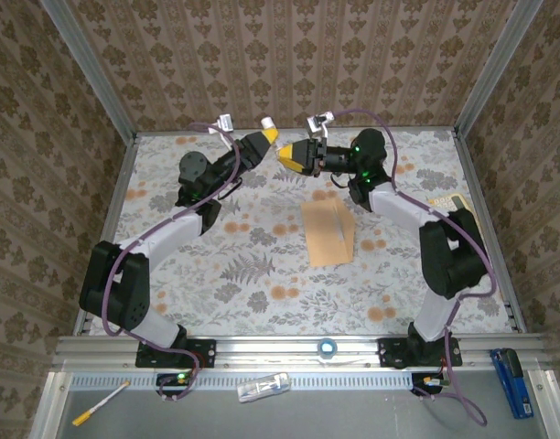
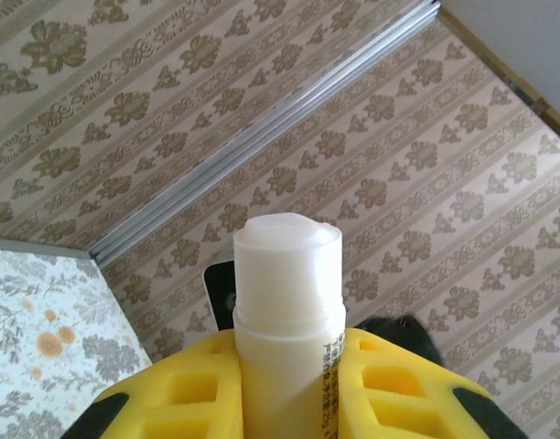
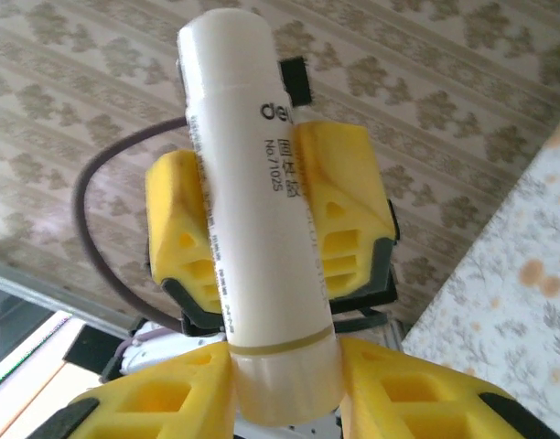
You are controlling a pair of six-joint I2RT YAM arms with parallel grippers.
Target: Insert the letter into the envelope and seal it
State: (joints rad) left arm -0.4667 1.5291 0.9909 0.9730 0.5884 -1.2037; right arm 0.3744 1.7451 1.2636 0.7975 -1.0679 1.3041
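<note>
A white glue stick [image 3: 253, 183] is held in the air over the far middle of the table. My left gripper [image 1: 269, 135] [image 2: 289, 343] is shut on the stick's body, and one end [image 2: 285, 242] pokes out past its yellow fingers [image 3: 175, 229]. My right gripper [image 1: 287, 154] [image 3: 285, 375] faces it. Its fingers sit close on both sides of the stick's other end, below a gold band. Whether they press it I cannot tell. The tan envelope [image 1: 328, 233] lies flat on the floral tablecloth below and in front of both grippers. The letter is hidden.
A pale yellow calculator [image 1: 449, 201] lies at the table's right edge. On the near ledge are a tape roll [image 1: 328, 347], a clear packet [image 1: 263, 388], a pen [image 1: 102, 402] and a blue object [image 1: 511, 370]. Patterned walls with metal posts [image 1: 83, 69] close in the table.
</note>
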